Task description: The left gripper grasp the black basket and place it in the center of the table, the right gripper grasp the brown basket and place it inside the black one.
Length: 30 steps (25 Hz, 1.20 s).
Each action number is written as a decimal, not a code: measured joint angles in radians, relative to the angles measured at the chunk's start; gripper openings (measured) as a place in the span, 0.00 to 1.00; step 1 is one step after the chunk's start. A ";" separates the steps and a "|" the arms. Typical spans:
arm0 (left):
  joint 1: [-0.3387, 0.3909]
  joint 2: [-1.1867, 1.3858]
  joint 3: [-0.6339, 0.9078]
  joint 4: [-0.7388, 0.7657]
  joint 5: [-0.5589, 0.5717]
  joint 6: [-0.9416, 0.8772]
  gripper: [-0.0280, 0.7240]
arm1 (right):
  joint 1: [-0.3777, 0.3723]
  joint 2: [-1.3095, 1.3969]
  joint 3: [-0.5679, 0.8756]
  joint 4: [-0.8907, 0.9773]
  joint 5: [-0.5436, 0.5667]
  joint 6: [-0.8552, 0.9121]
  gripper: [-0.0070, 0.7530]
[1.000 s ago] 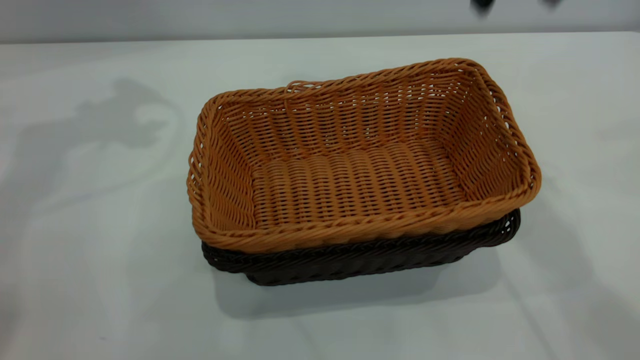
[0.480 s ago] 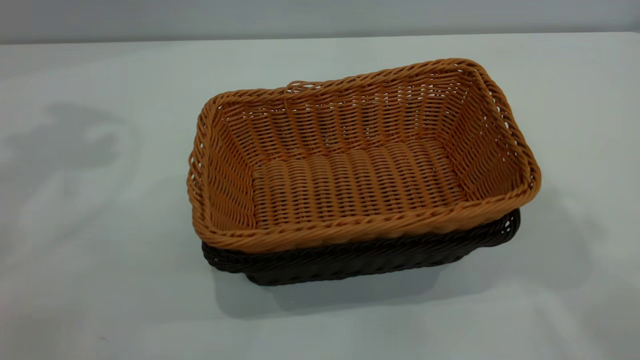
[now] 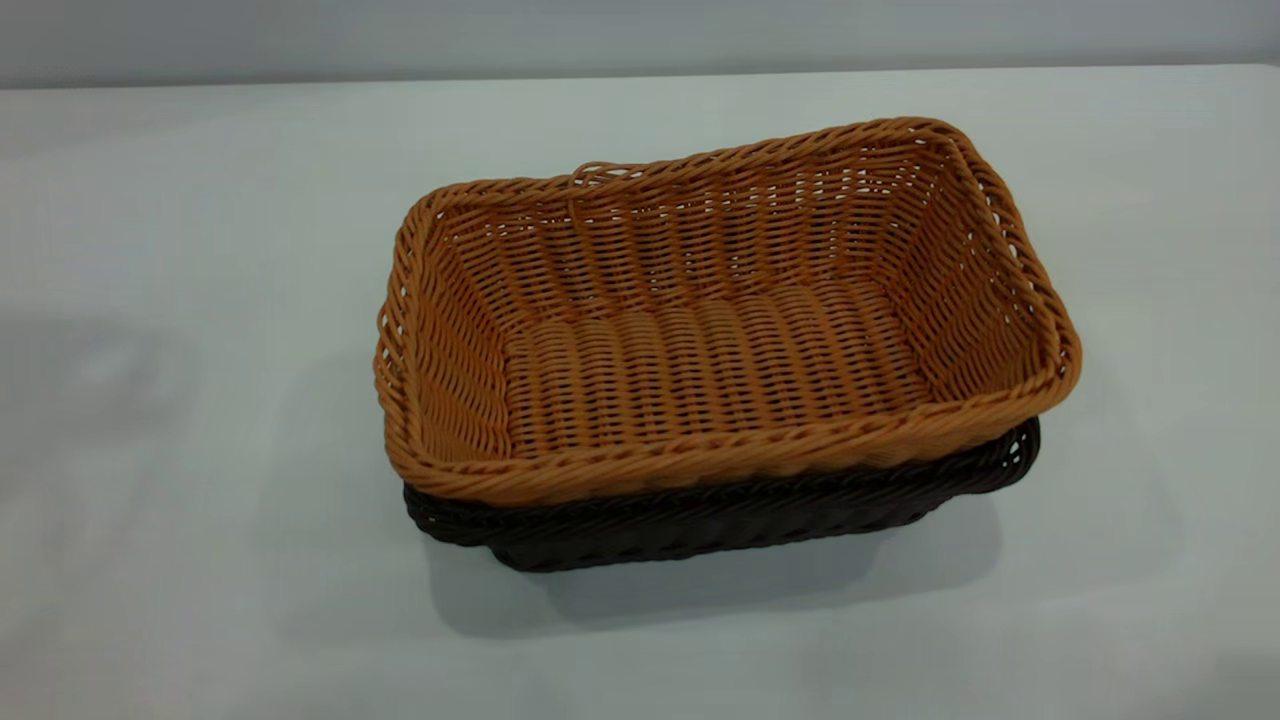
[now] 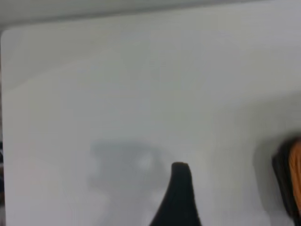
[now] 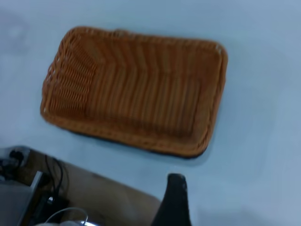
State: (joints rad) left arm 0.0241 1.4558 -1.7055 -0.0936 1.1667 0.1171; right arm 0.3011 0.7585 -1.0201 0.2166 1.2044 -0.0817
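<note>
Though already nested in the black basket near the middle of the tabletop, appears to ride a little high and askew as the brown basket in the exterior view, with dark rim showing only along the near side and at one corner. No hand in frame there. Task judged done, or nearly so.

From the left wrist: left hand over bare tabletop, well apart from both baskets, only a sliver of dark and orange rim far off to one side of it. Spread or pressed together, cannot tell.

From the right wrist: right hand high up and holding nothing, brown basket ahead of and below it, a thin dark edge peeping out on the side nearest the hand. Open or closed, cannot tell. Tabletop edge and loose cables far below.

Likely trouble from here: snagging those cables if the right hand dips low when pulling back; clipping the raised brown rim on any low pass and dragging or tipping the stack off centre; pressing down to seat the basket and skidding both across the smooth tabletop.
</note>
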 joint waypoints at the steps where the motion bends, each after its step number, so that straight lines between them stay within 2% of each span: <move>1: 0.000 -0.043 0.058 0.001 0.000 -0.001 0.81 | 0.000 -0.049 0.047 0.003 -0.001 0.000 0.79; 6: 0.000 -0.241 0.360 0.003 0.000 -0.001 0.81 | 0.000 -0.267 0.238 0.006 -0.004 0.003 0.79; 11: 0.000 -0.452 0.665 0.003 0.000 -0.008 0.81 | 0.000 -0.476 0.355 0.006 0.002 0.036 0.79; 15: 0.000 -0.628 0.843 0.003 0.000 -0.025 0.81 | 0.000 -0.599 0.423 -0.018 -0.001 0.044 0.79; 23: 0.000 -0.992 1.027 0.003 0.000 -0.015 0.81 | 0.000 -0.659 0.536 -0.093 -0.044 0.035 0.79; 30: 0.000 -1.273 1.107 0.003 0.000 0.007 0.81 | 0.000 -0.661 0.551 -0.093 -0.063 0.035 0.79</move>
State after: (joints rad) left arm 0.0241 0.1828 -0.5990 -0.0902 1.1667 0.1240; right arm 0.3011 0.0972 -0.4687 0.1232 1.1410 -0.0462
